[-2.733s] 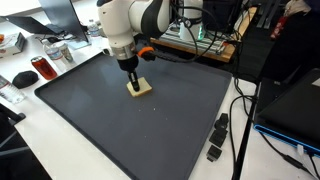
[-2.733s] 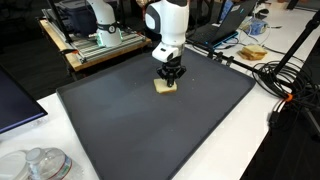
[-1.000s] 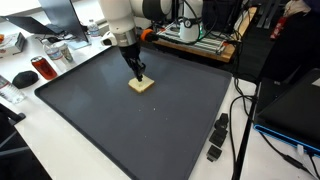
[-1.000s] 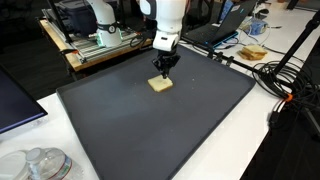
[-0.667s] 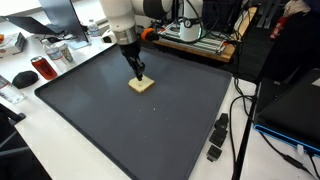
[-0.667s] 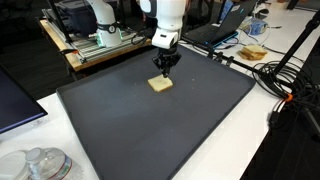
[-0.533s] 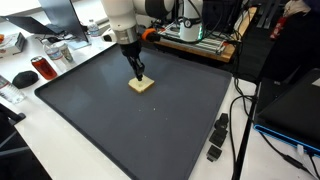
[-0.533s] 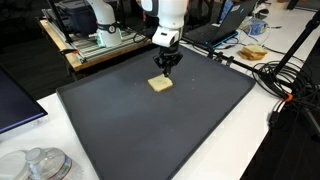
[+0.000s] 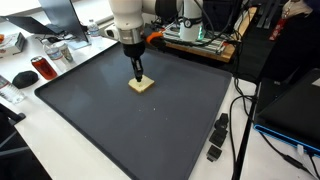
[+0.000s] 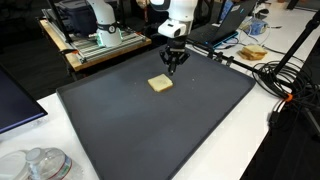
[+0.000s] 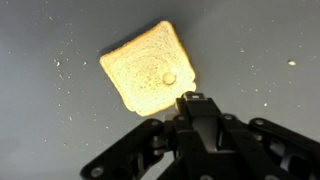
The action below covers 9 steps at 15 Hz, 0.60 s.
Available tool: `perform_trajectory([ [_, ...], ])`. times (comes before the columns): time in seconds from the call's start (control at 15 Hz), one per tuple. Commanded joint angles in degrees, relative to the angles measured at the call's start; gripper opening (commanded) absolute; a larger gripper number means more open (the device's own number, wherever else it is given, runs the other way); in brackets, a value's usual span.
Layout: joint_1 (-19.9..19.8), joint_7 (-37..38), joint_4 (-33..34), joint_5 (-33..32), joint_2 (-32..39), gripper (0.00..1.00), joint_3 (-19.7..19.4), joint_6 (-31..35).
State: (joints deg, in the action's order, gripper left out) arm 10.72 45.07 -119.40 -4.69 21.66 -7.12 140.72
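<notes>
A square slice of toast (image 9: 141,85) (image 10: 159,84) lies flat on the dark grey mat (image 9: 120,130) (image 10: 150,130), toward its far edge. My gripper (image 9: 137,72) (image 10: 175,68) hangs above the mat, just past the toast, and touches nothing. In the wrist view the toast (image 11: 148,68) fills the upper middle, with a small dimple on its top, and the gripper (image 11: 193,100) is nearly shut with its fingers slightly apart and nothing between them.
A red can (image 9: 44,68) and a black mouse (image 9: 22,78) sit beside the mat. A black device (image 9: 217,137) and cables lie along another side. A plate of food (image 10: 252,53), a wooden crate (image 10: 100,45) and clear bottles (image 10: 40,165) surround the mat.
The gripper, low over the toast 2.7 s ago, has risen off it and drifted toward the mat's far edge. The toast stays flat on the mat.
</notes>
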Motion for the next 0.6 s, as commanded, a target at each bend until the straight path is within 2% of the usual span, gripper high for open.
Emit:
perform_trajectory([
  [0.0,3.2,10.2,3.9,-6.5,1.4,0.06,-1.7,-3.7],
  [0.53,6.4,24.2,16.6,-16.8,9.3,0.05,-1.0,-16.5],
])
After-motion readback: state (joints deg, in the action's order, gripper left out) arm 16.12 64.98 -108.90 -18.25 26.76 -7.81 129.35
